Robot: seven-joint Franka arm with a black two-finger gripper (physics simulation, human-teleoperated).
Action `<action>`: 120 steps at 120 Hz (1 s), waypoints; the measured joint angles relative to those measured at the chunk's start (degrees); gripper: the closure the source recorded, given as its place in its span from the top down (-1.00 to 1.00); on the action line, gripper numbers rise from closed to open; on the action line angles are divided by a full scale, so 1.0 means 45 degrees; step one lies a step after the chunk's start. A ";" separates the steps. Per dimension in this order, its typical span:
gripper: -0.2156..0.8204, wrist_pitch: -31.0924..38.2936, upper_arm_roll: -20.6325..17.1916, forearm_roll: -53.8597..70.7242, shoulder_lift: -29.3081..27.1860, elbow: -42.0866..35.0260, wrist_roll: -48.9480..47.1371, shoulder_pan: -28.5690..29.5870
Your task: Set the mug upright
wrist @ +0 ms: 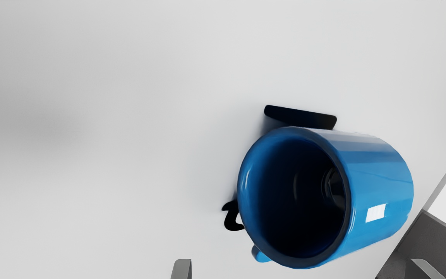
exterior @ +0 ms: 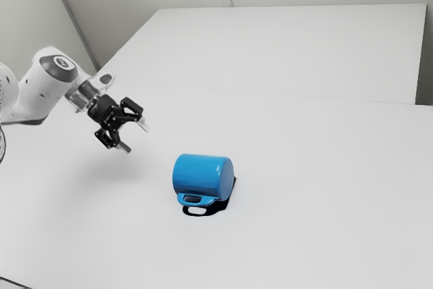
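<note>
Mug (exterior: 201, 172): blue, glossy; is lying on its side on the white table (exterior: 325, 221).
Mouth (wrist: 300, 197): is facing toward the pincer (exterior: 134, 137), its dark interior showing.
Base (exterior: 226, 179): is pointing toward the exterior view's right.
Handle (exterior: 182, 199): blue; is jutting from the mug's side.
Pincer: black; is hovering above the table, well apart from the mug, its two fingers standing wide open and gripping nothing.
Arm (exterior: 40, 93): white; is reaching in from the exterior view's left.
Shadow (exterior: 220, 209): black; is falling beside the mug.
</note>
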 joint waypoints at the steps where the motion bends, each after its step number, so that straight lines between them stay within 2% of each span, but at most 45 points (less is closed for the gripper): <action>1: 0.58 0.0002 0.0000 -0.0045 0.0027 -0.0026 0.0013 -0.0003; 28: 0.58 0.0033 0.0000 -0.1552 0.0404 -0.1056 0.0294 -0.0149; 70: 0.58 0.0335 -0.0057 -0.4066 0.1428 -0.1103 0.0581 -0.0619; 120: 0.58 0.0434 -0.0436 -0.5720 0.1682 -0.1292 0.0528 -0.1114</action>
